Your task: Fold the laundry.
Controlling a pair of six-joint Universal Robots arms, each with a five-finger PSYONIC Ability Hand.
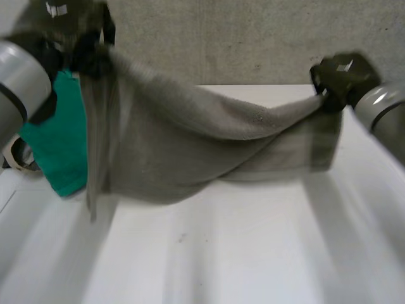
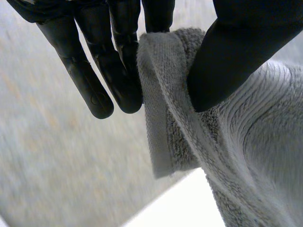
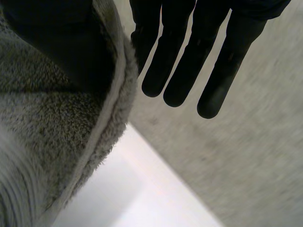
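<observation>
A grey towel (image 1: 190,145) hangs stretched in the air between my two hands, sagging in the middle above the white table (image 1: 253,253). My left hand (image 1: 88,54) holds it high at the left. There the thumb (image 2: 236,56) pinches a hemmed corner of the towel (image 2: 246,156) against the straight fingers (image 2: 94,71). My right hand (image 1: 338,79) holds the opposite end lower, at the right. Its thumb (image 3: 61,42) presses the towel's edge (image 3: 47,123) against the fingers (image 3: 189,61), which point straight out.
A green cloth (image 1: 63,145) lies at the table's left side, behind the hanging towel. A tan strap or handle (image 1: 16,155) shows at the far left edge. A concrete wall (image 1: 253,38) stands behind the table.
</observation>
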